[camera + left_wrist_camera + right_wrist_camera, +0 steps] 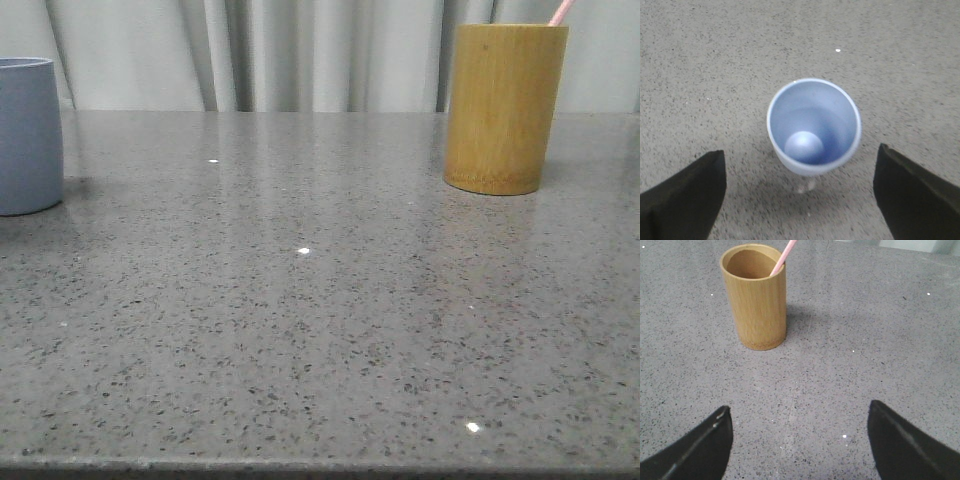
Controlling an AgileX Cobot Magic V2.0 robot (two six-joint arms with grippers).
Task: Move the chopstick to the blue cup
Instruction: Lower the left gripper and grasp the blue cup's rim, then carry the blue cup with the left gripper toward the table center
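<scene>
A pale pink chopstick [561,12] sticks out of the tall yellow-brown bamboo holder [504,108] at the back right of the table; only a short length shows. In the right wrist view the chopstick [784,256] leans on the holder's [756,300] rim. The blue cup [27,135] stands empty at the far left. My left gripper [801,165] hangs above the blue cup [813,125], open and empty. My right gripper [800,422] is open and empty, short of the holder. Neither gripper shows in the front view.
The speckled grey stone table [320,300] runs to a front edge at the bottom of the front view. Pale curtains [300,50] hang behind the table.
</scene>
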